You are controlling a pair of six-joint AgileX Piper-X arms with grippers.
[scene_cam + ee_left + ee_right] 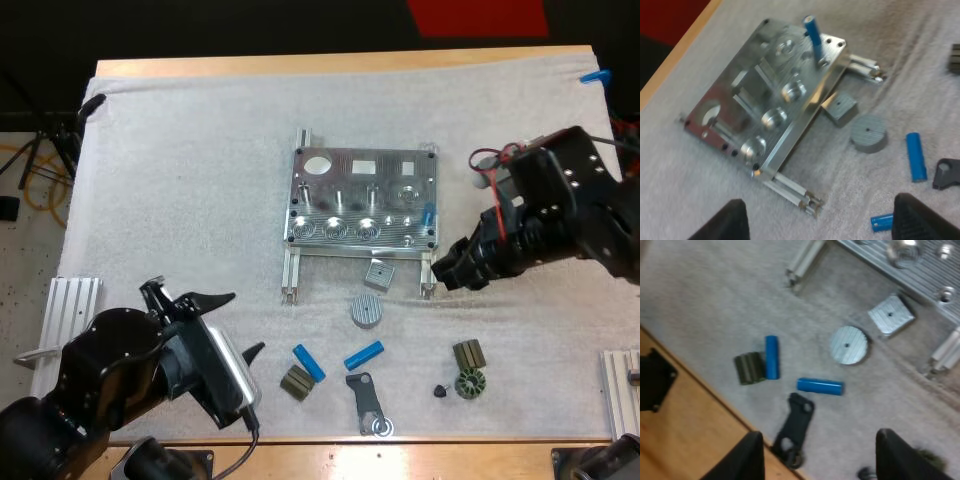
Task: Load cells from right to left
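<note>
Closest to me, my left gripper (245, 321) hangs over the near-left part of the mat with its fingers spread wide and nothing between them. Just beyond it two loose blue cells (308, 362) (364, 355) lie flat on the mat, one touching a dark ribbed part (296, 382), the other just above a black bracket (368, 400). A grey round disc (367, 310) and a small square metal block (379, 273) sit between them and the fixture (360, 195).

My right gripper (818, 437) is off the fixture's near-right corner, also wide open and empty.

On the fixture, one blue cell (813, 31) stands upright at the right end of the near row. The three round sockets to its left look empty. I judge the loading as just begun: the first slot is filled, and the next socket leftward is due. I count only two spare cells for three sockets.
</note>
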